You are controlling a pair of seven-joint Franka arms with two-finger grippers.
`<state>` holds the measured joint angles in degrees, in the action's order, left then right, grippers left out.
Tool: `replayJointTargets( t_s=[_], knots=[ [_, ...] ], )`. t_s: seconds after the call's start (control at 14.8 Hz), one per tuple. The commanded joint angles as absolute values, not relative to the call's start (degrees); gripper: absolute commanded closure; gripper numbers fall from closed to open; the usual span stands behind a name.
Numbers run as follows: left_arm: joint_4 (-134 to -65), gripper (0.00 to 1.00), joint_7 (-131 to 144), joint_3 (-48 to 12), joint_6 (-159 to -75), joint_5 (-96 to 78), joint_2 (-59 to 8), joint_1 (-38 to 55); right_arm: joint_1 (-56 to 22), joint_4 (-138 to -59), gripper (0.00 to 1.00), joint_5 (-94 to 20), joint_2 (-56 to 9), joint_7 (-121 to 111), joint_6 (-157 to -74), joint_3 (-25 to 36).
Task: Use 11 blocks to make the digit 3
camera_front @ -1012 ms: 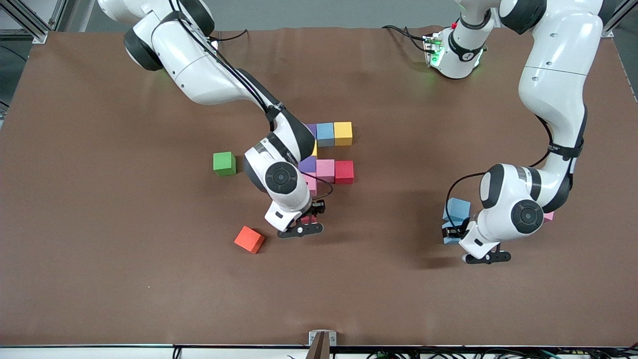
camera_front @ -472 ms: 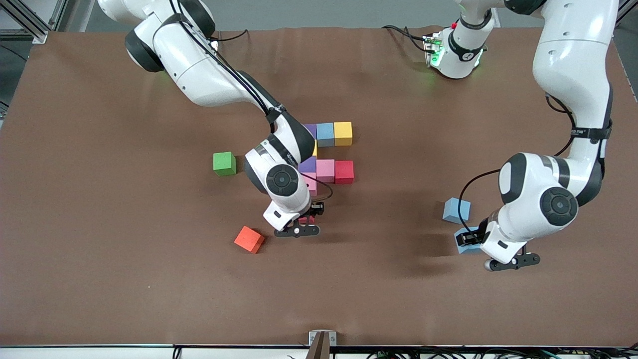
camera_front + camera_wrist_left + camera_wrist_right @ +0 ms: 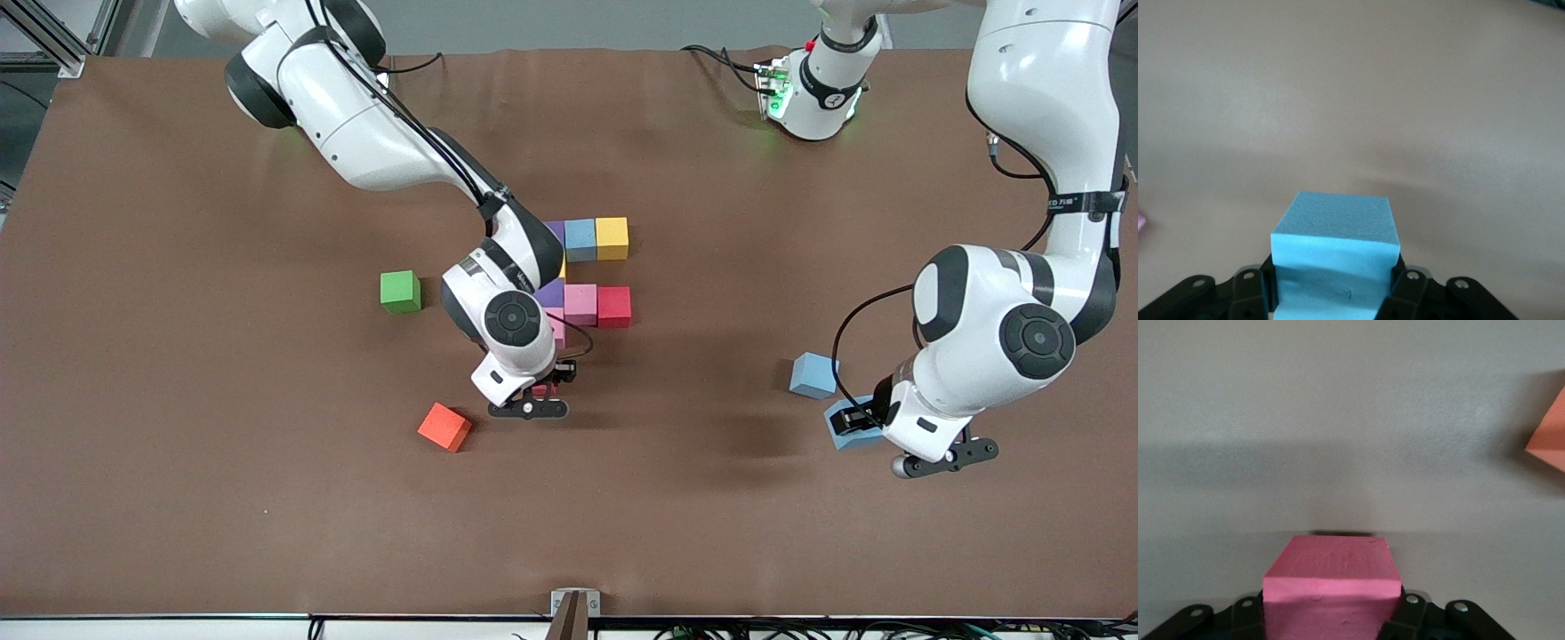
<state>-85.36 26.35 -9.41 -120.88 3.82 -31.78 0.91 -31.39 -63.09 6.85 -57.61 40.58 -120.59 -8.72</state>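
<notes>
Digit 3 point(image 3: 582, 276), centre of frame, unfinished: eight touching blocks counted.
- Upper row: purple block point(image 3: 556, 231) half under the right arm, light blue block point(image 3: 580, 239), yellow block point(image 3: 612, 237).
- Below it: a sliver of a second yellow block point(image 3: 562, 265).
- Middle row: second purple block point(image 3: 548, 292), pink block point(image 3: 580, 304), red block point(image 3: 613, 306).
- Below that: second pink block point(image 3: 557, 330), partly hidden.

Right hand point(image 3: 546, 384), lower centre, is clenched on a reddish-pink block point(image 3: 540, 390) point(image 3: 1331, 580), just below the figure in the frame.

Left hand point(image 3: 855, 421), lower part of the frame at the left arm's end, grasps a second light blue block point(image 3: 840, 436) point(image 3: 1335, 233). A third light blue block point(image 3: 813, 374) lies loose on the tabletop point(image 3: 178, 489) just above it in the frame.

Light blue total: three.

Strays: one orange cube point(image 3: 444, 427) point(image 3: 1548, 433), one green cube point(image 3: 400, 291).

Versus half a second ago: the left hand has carried its block farther toward the left arm's end, away from the loose one. The right hand has barely shifted. The figure and strays are unchanged.
</notes>
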Motion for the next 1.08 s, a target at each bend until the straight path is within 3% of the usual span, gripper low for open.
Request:
replayJointTargets(
  t_s=[0.0,0.34,0.61,1.01],
  knots=[
    [-83.95,0.99,30.23,-9.4,-118.05,3.25,-30.85,2.19,-31.73,-68.63,1.0,8.35,-55.64,42.98,-125.14,-8.44],
    [-83.5,0.99,30.59,-9.49,-114.01,3.52,-30.15,2.2,-32.17,-69.78,1.0,8.26,-54.76,43.5,-124.98,-8.53],
    [-78.93,0.99,30.59,-9.32,-107.41,3.25,-29.62,1.76,-32.17,-71.98,1.0,8.17,-53.18,43.59,-124.89,-8.61],
    [-78.49,0.99,32.94,-9.31,-106.52,3.51,-29.09,2.2,-32.43,-72.95,1.0,8.09,-52.38,45.0,-125.07,-8.7]
  ],
)
